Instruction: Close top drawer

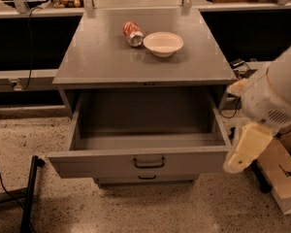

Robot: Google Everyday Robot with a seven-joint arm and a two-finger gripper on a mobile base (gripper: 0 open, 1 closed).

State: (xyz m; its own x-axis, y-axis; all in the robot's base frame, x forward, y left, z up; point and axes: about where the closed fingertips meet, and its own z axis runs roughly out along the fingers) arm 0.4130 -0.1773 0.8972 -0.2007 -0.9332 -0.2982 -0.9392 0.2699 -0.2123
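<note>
The claw hangs just beside the right front corner of the wide grey top drawer, which stands pulled far out; it is released. Best bring it round to the front panel near the small dark pull handle and push squarely inward, so the drawer should not skew.

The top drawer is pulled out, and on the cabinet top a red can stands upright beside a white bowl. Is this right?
No: the camera view shows the red can lying on its side beside the white bowl. The top drawer is pulled out; the gripper hangs by its front corner at image right.
</note>
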